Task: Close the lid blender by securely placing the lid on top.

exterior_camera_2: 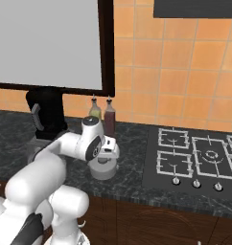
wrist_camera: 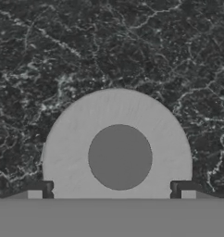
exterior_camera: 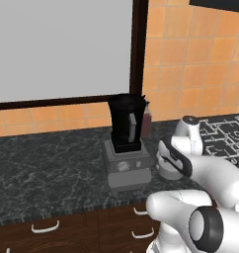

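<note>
Hovering Over the Lid, Jaws Spread Wide

Hanging directly above the small round light-grey lid [wrist_camera: 117, 148], the two-finger gripper [wrist_camera: 115, 190] points straight down at the dark marbled stone tabletop [wrist_camera: 109, 46]. In the hand view its two dark fingertips [wrist_camera: 43, 189] stand one on each side of the lid's rim, spread narrower than the lid; the jaws hold nothing. The darker central knob sits midway between them. The lid rests flat on the tabletop [exterior_camera_2: 132, 167], right of the tall black blender jar on its boxy grey base [exterior_camera: 126, 148], whose mouth is uncovered. Two bottles [exterior_camera_2: 102, 115] stand by the tiled wall behind, and a gas hob [exterior_camera_2: 194, 158] lies further right.
</note>
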